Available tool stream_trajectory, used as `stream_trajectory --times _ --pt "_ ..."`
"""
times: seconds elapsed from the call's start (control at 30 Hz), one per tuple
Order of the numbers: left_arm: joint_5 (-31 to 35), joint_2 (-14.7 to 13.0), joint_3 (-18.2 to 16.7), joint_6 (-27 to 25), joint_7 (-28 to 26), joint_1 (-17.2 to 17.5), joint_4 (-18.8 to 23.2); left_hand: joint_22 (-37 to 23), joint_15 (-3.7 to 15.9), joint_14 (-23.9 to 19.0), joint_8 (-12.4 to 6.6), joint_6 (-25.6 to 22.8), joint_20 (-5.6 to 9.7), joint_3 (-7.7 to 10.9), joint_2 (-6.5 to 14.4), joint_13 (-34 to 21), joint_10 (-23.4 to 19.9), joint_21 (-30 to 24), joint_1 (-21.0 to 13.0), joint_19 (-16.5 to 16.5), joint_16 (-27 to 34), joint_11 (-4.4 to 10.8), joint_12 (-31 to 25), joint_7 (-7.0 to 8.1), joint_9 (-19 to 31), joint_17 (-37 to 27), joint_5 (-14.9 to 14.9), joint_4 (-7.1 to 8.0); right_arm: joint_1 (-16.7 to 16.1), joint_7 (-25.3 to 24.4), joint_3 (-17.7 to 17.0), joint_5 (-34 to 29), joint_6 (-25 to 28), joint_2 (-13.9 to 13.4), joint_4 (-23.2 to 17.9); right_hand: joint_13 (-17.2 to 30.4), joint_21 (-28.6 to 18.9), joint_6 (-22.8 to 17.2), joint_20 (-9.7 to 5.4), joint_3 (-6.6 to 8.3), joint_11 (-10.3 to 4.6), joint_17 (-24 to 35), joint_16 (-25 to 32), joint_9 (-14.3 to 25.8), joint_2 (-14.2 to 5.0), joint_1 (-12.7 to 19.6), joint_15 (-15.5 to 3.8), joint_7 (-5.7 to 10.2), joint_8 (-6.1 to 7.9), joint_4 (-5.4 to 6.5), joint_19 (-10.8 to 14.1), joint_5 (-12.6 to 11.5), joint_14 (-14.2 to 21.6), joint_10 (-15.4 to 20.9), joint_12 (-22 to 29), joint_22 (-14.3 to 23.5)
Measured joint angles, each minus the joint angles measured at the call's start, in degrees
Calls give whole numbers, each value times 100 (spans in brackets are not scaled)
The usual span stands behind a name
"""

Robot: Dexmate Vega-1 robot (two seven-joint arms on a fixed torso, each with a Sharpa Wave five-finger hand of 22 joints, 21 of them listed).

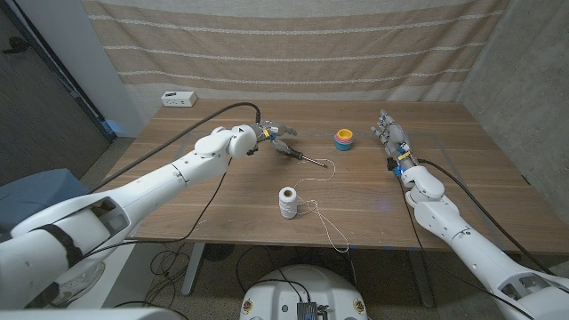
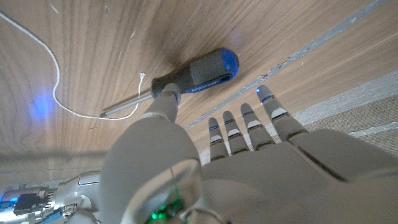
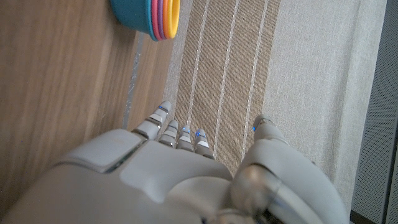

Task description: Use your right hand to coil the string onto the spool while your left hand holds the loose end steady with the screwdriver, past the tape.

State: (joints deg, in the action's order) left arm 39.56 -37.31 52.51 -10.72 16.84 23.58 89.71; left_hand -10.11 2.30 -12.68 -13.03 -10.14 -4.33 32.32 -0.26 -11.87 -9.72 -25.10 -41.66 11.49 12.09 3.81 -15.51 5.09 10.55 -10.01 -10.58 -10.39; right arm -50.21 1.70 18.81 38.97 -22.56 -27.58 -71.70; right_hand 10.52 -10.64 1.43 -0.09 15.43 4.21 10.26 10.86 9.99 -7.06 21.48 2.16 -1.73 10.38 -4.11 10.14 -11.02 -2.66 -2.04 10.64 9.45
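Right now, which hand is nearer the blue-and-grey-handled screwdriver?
Left. The left hand has a fingertip on the blue-and-grey-handled screwdriver at its grey collar. The right hand stands across the wooden table, beyond the stacked coloured cups.

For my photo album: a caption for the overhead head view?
Left hand touches the screwdriver; spool and string wait.
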Motion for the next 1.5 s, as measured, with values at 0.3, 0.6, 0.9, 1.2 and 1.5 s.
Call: stream_trajectory --times 0.3,0.6,0.9,1.2,1.5 --pt "217 86 143 -31 198 -115 -100 0 15 -178 0 -76 -7 -64 -33 -27 -123 32 -240 90 44 -1 -44 -29 0 -28 0 17 0 16 -17 25 0 7 42 0 0 0 0 0 0 0 0 0 -28 -28 0 0 0 0 0 0 0 0 0 0" --pt "321 170 257 -9 266 -196 -229 -18 2 -333 0 -279 86 -131 117 -53 -277 32 -496 328 85 -34 -45 13 27 -55 0 44 2 36 -36 44 -18 11 81 0 0 0 0 0 31 0 0 0 -28 -28 0 0 0 0 0 0 0 31 39 0" --pt "213 248 275 190 147 -199 -410 -17 2 -414 0 -389 127 -178 286 -101 -358 4 -664 492 115 -31 -84 -81 26 -60 0 91 3 61 -56 70 -45 13 114 0 0 0 0 0 31 0 0 0 -28 -28 0 0 0 0 0 0 0 31 39 0" --pt "123 300 276 345 -83 -133 -548 -10 28 -1421 -55 -1040 639 -350 623 -248 -1113 -374 -1868 1695 497 82 -294 -154 52 -129 22 -32 15 89 -70 87 -54 14 140 0 0 0 31 0 51 29 0 0 -58 -58 30 0 0 0 31 0 31 51 39 0" --pt "191 324 316 396 -446 -60 -645 -166 124 -2521 -447 -2701 584 -259 555 -492 -2083 -1255 -3422 2507 905 16 -613 -500 84 -307 67 -57 25 117 -88 113 -65 13 173 0 0 -31 62 -17 72 30 45 0 -58 -58 40 31 0 17 62 0 83 72 39 0"
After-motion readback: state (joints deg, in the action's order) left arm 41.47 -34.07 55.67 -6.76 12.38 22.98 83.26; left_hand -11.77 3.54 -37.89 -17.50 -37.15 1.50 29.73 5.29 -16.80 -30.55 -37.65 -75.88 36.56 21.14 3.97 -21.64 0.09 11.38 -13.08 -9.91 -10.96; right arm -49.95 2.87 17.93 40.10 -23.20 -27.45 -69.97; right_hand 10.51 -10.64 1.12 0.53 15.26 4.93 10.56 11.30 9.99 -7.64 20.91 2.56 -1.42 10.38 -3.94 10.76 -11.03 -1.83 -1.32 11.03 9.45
